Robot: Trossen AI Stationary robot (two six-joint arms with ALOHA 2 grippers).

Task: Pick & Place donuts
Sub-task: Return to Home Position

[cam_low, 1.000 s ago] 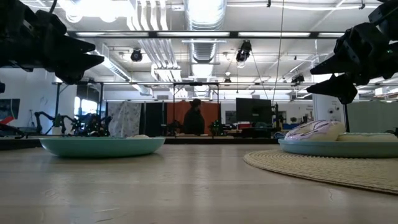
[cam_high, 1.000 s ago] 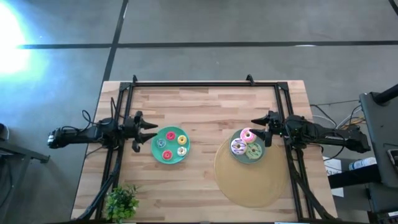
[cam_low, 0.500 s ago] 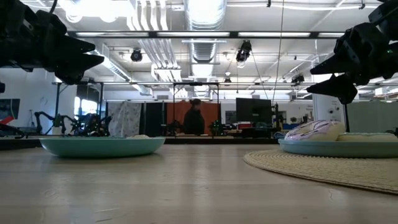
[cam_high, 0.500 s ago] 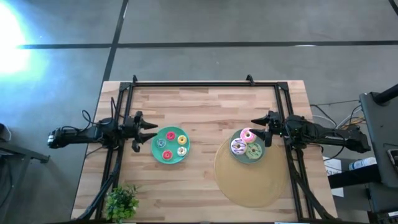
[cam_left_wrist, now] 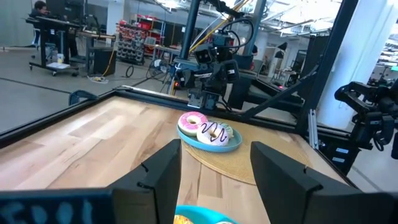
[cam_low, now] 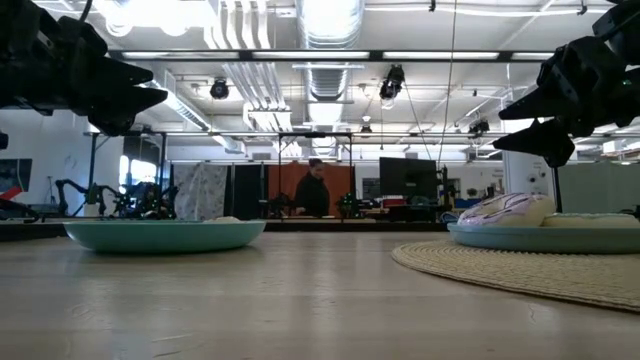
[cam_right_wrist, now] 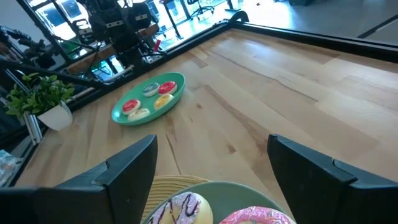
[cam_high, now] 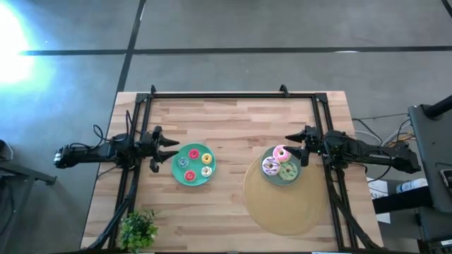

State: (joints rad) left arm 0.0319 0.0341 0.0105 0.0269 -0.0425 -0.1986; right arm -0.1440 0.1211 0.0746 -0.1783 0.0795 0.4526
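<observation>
The three big donuts lie together on the grey-blue plate (cam_high: pixel 280 183), which stands at about 3 o'clock from the middle of the wooden table (cam_high: pixel 233 120). On this plate the pink donut (cam_high: pixel 282 153) is at 12 o'clock, the white donut with purple streaks (cam_high: pixel 270 166) at 9 o'clock and the green donut (cam_high: pixel 288 170) at 4 o'clock. The plate rests on the 12 o'clock part of a round woven mat (cam_high: pixel 282 212). The small donuts, among them a red one (cam_high: pixel 193 154) and a yellow one (cam_high: pixel 207 158), lie on the teal plate (cam_high: pixel 197 181), at about 9 o'clock from the table's middle. The right gripper (cam_high: pixel 295 149) hangs above the 12 o'clock rim of the grey-blue plate, its jaws spread wide and holding nothing. The left gripper (cam_high: pixel 171 149) hangs just beside the teal plate at its 9 o'clock side, only partly open and empty. A potted plant (cam_high: pixel 138 229) stands at the table's 7 o'clock corner.
</observation>
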